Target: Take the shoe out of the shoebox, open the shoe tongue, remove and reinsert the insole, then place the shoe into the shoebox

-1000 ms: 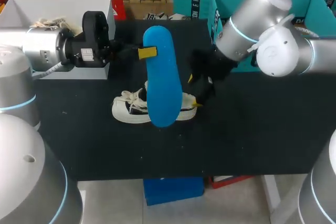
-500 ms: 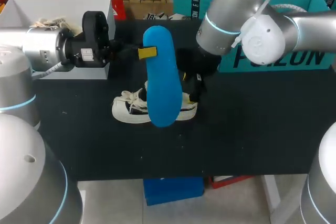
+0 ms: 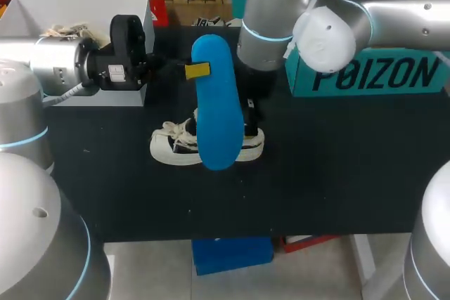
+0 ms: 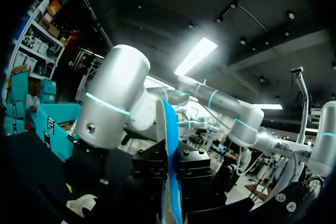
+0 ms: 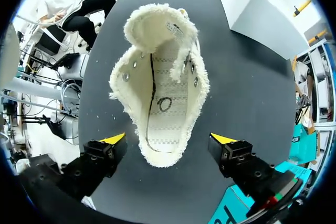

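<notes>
The shoe (image 5: 163, 93) is lying opened on the bench (image 3: 337, 173), its near end between the widely spread right fingers (image 5: 113, 141). The left fingers (image 3: 197, 71) are pinching the blue insole (image 3: 214, 103) upright. Removal looks done; reinserting and boxing are remaining.

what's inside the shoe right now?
Inside the shoe: bare stitched footbed, no insole; the blue insole is in the left gripper. Toe end is hidden under the tongue.
</notes>
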Robot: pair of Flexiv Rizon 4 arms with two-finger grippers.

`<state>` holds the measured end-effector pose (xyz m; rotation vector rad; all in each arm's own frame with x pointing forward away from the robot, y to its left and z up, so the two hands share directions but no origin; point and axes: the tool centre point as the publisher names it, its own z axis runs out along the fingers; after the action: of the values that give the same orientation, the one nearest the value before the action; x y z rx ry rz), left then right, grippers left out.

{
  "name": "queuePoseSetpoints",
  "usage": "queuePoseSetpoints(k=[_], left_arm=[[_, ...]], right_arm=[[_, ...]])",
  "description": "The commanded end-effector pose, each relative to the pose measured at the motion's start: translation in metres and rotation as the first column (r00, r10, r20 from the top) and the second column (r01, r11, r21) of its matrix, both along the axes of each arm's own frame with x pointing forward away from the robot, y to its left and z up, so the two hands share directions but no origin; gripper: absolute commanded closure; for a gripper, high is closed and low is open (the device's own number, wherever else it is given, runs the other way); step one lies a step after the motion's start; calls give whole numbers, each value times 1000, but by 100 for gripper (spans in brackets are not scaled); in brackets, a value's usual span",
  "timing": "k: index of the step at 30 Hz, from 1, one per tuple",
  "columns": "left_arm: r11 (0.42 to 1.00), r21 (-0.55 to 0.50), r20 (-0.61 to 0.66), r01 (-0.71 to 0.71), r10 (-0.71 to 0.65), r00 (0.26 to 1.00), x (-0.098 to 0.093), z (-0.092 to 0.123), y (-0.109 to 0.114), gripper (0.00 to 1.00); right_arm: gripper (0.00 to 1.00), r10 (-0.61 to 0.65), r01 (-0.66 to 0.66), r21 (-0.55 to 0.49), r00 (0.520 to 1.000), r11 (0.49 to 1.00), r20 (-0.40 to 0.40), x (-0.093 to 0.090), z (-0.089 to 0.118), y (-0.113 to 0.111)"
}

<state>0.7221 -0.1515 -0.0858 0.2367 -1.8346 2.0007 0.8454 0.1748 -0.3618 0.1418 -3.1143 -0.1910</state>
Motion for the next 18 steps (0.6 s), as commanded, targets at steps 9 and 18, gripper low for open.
queuePoseSetpoints(k=[9,18], left_arm=[[1000,0,1,-6,6,1000,-1,-1,-2,100],[1000,0,1,-6,6,1000,-1,-1,-2,100]], right_arm=[[0,2,-1,-130,1000,991,10,-2,1,6],[0,11,-11,-25,1000,1000,19,-5,2,-2]])
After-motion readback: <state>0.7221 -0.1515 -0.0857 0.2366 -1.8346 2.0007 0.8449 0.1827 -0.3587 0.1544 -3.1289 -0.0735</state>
